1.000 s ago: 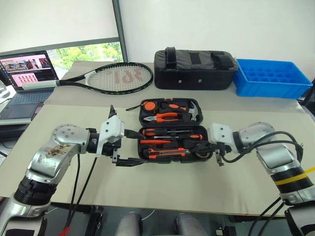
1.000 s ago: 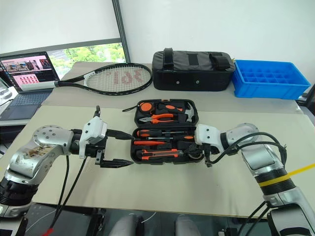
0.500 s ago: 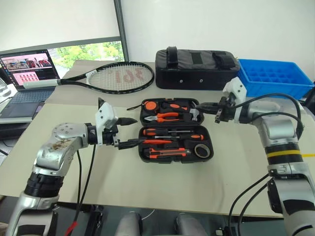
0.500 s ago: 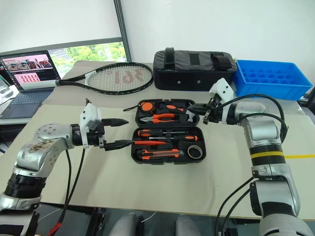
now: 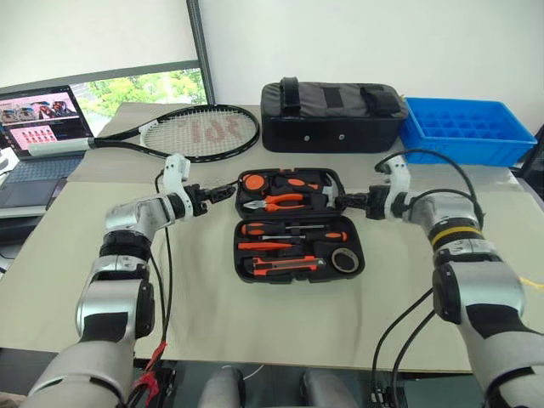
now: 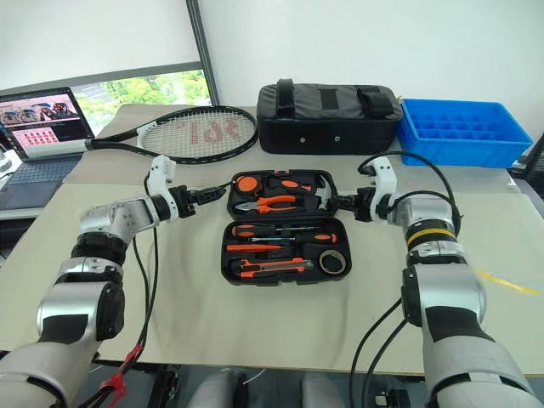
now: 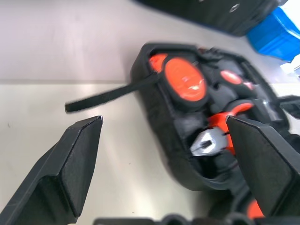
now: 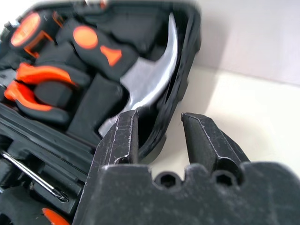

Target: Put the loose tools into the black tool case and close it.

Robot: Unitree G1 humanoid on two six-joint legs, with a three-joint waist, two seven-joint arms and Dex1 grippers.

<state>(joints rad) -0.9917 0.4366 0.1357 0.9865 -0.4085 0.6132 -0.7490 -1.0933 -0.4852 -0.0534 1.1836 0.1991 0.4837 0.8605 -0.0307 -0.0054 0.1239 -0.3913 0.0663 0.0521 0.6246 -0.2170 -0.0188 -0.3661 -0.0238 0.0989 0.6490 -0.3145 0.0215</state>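
The black tool case [image 5: 299, 278] lies open in the middle of the table. Its near half holds two screwdrivers [image 5: 293, 229], an orange-black utility knife [image 5: 285, 265] and a dark tape roll [image 5: 344, 260]. Pliers, a hammer and a round orange tool sit in the far half. My left gripper [image 5: 228, 193] is open at the far half's left end, with that corner ahead between its wide fingers [image 7: 79, 154]. At the right end my right gripper [image 5: 344, 201] is open by a narrow gap, its fingers [image 8: 124, 136] either side of the case's rim by the hammer head.
A thin black strap [image 7: 110, 95] sticks out of the case's left corner. Behind the case lie a tennis racket [image 5: 200, 133], a black fabric bag [image 5: 331, 115] and a blue tray [image 5: 463, 127]. A laptop [image 5: 38, 127] stands far left.
Both arms have reached forward from the near half's sides to the two ends of the far half. The right gripper has gone from shut to partly open. The left stayed open.
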